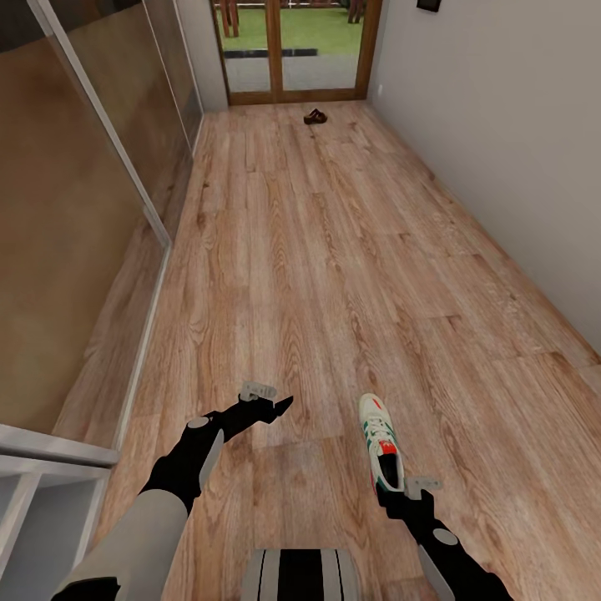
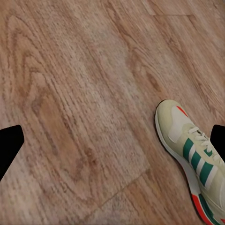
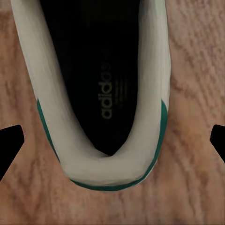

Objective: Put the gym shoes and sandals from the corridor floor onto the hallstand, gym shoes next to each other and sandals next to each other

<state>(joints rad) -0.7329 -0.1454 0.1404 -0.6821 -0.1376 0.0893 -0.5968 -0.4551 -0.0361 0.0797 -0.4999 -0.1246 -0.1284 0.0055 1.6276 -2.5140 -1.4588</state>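
hallstand (image 1: 50, 492), pale grey, just in frame at the near left edge, no shoes visible on the part that shows. corridor floor (image 1: 317, 275) running long and bare toward the far glass door. one gym shoe (image 1: 381, 441) lying on the planks at near right, toe pointing away. something small and brown, probably a sandal (image 1: 315, 116), far off by the door. other gym shoe and other sandal unseen here. by this evidence, nothing racked yet; all four placements judged outstanding, first pickup only being lined up.

right gripper (image 3: 112, 143) spread wide, poised straight over the shoe's heel opening, fingertips either side, not touching it. left gripper (image 2: 112, 140) likewise released, empty, hanging over bare floor left of the shoe.
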